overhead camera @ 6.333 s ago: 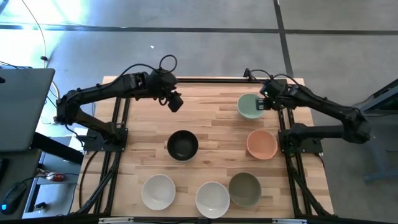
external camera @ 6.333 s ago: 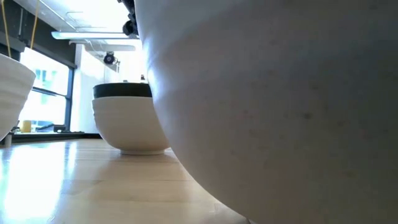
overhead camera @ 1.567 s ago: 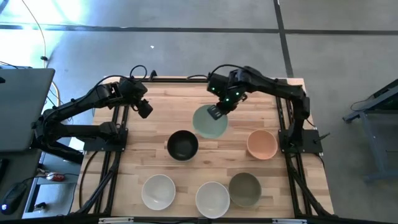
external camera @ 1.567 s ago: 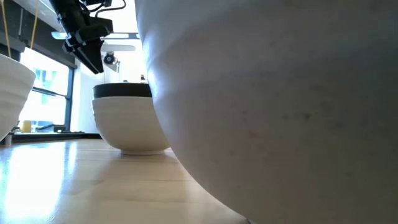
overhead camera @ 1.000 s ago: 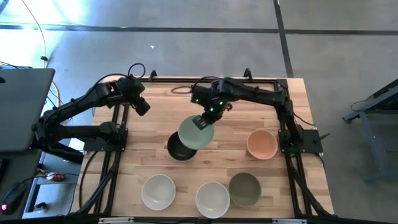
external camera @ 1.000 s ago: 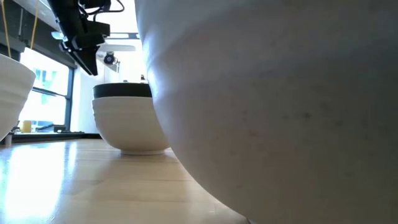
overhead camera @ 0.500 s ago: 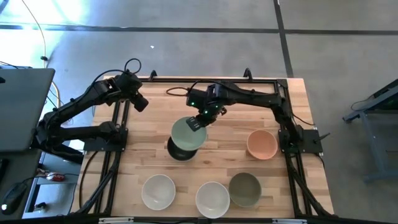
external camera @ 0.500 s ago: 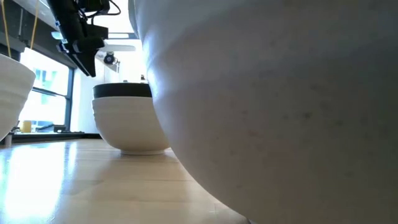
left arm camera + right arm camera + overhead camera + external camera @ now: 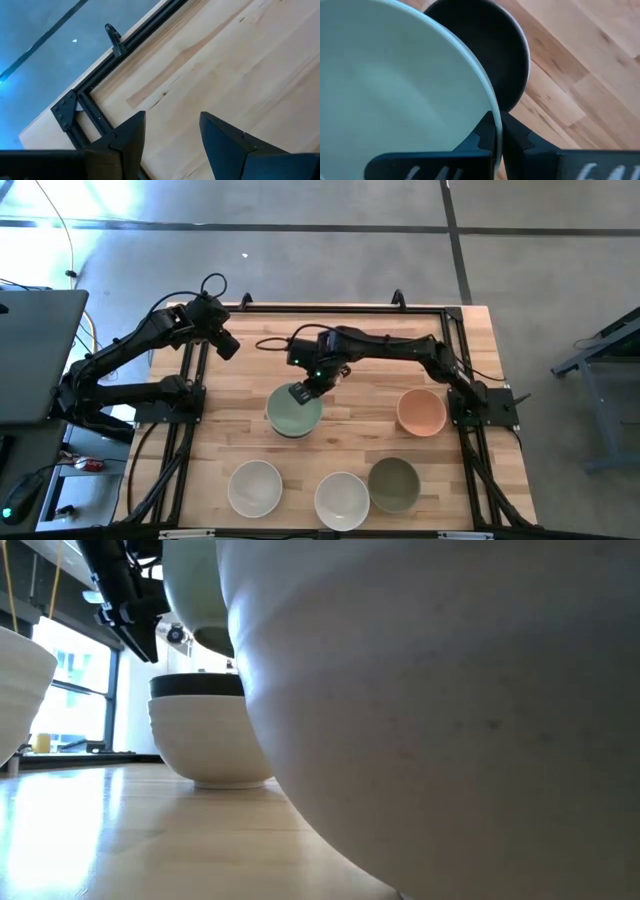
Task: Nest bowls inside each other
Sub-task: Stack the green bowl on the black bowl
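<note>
My right gripper [image 9: 298, 393] is shut on the pale mint bowl [image 9: 294, 413] and holds it over the black bowl [image 9: 507, 55] at mid table. In the low view the mint bowl's underside [image 9: 195, 595] hangs above the black bowl [image 9: 195, 685], which sits inside a white bowl [image 9: 207, 740]. My left gripper [image 9: 227, 347] stands open with nothing between its fingers above the bare wood at the far left [image 9: 171, 116]. My right gripper pinches the mint bowl's rim [image 9: 492, 122] on the bowl's far side, one finger inside the bowl and one outside. The fingers slant down from the far right. The bowl is lifted clear, mouth up, just above the black bowl.
A peach bowl [image 9: 421, 412] stands at the right. An olive-grey bowl [image 9: 393, 483] and two white bowls [image 9: 342, 500] [image 9: 254, 487] line the near edge. One white bowl [image 9: 450, 740] fills most of the low view. A black frame [image 9: 330, 308] runs along the far edge.
My right gripper has carried the mint bowl toward the table's left and near edges, from beside the black bowl to right over it. The bowl's underside has come into the low view.
</note>
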